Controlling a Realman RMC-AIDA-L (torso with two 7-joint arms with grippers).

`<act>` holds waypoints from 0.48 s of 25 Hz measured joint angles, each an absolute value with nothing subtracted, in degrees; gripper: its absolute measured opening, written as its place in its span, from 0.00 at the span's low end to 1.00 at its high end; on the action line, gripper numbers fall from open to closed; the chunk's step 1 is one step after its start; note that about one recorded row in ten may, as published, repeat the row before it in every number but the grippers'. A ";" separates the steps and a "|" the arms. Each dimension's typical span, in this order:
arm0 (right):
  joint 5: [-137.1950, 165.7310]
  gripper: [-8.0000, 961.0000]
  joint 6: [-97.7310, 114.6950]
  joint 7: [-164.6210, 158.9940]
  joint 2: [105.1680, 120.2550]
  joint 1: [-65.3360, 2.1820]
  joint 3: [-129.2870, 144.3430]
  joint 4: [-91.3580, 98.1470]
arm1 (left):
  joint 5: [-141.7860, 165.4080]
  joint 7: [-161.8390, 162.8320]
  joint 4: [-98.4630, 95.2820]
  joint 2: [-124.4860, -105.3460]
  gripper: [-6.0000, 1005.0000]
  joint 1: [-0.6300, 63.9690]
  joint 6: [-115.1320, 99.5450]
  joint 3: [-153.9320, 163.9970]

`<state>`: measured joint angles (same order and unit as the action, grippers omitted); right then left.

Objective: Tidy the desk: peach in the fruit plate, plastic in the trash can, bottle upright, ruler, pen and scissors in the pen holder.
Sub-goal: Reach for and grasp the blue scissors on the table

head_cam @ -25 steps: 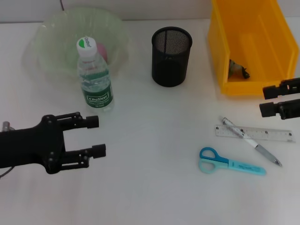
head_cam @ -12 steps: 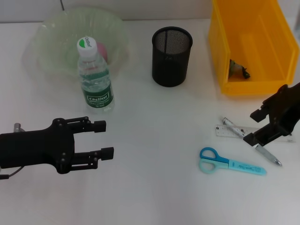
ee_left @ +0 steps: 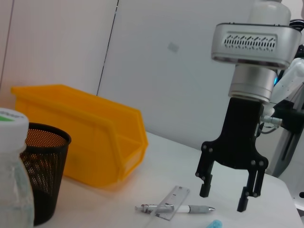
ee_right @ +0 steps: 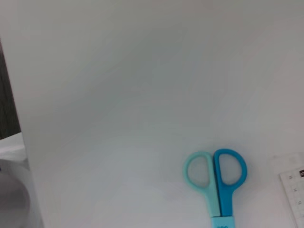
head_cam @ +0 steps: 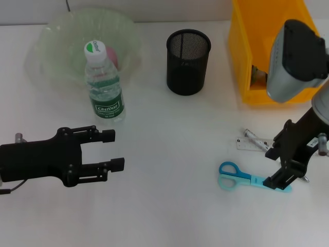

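Observation:
The water bottle (head_cam: 104, 85) stands upright in front of the green fruit plate (head_cam: 51, 46), with the pink peach (head_cam: 112, 56) in the plate behind it. The black mesh pen holder (head_cam: 188, 62) is empty as far as I see. The blue scissors (head_cam: 236, 176), the clear ruler (head_cam: 251, 143) and the pen (head_cam: 250, 135) lie on the table at the right. My right gripper (head_cam: 271, 168) points down, open, over the scissors' blade end and the pen. It also shows in the left wrist view (ee_left: 228, 198). My left gripper (head_cam: 112, 150) is open and empty below the bottle.
The yellow bin (head_cam: 277, 31) stands at the back right with crumpled plastic (head_cam: 257, 75) inside, partly hidden by my right arm. In the right wrist view the scissors' handles (ee_right: 216, 175) and a ruler corner (ee_right: 295, 190) show on the white table.
My right arm has swung in from the right edge and turned its gripper down over the scissors and pen. My left gripper shifted slightly right, then held still.

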<state>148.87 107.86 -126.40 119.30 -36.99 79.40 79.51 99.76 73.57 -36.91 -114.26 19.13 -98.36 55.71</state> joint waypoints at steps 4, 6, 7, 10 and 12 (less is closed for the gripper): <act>149.25 0.65 104.92 -126.40 119.32 -36.85 81.82 76.52 | 99.76 73.57 -36.62 -114.35 0.72 19.50 -97.59 55.76; 149.26 0.63 103.23 -126.46 119.36 -36.73 83.04 75.31 | 99.76 73.57 -36.62 -114.35 0.72 19.50 -97.59 55.76; 149.26 0.62 102.63 -126.49 119.39 -36.67 83.57 74.75 | 99.76 73.57 -36.62 -114.35 0.72 19.50 -97.59 55.76; 149.24 0.60 100.51 -127.04 119.47 -36.52 85.41 73.43 | 99.76 73.57 -36.53 -114.66 0.72 20.04 -97.09 55.81; 149.18 0.58 99.25 -127.30 119.52 -36.36 86.33 73.09 | 99.76 73.57 -36.47 -114.77 0.72 20.10 -96.58 55.96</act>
<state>149.18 99.25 -127.30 119.52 -36.36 86.33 73.09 99.76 73.57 -36.47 -114.77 20.10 -96.58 55.96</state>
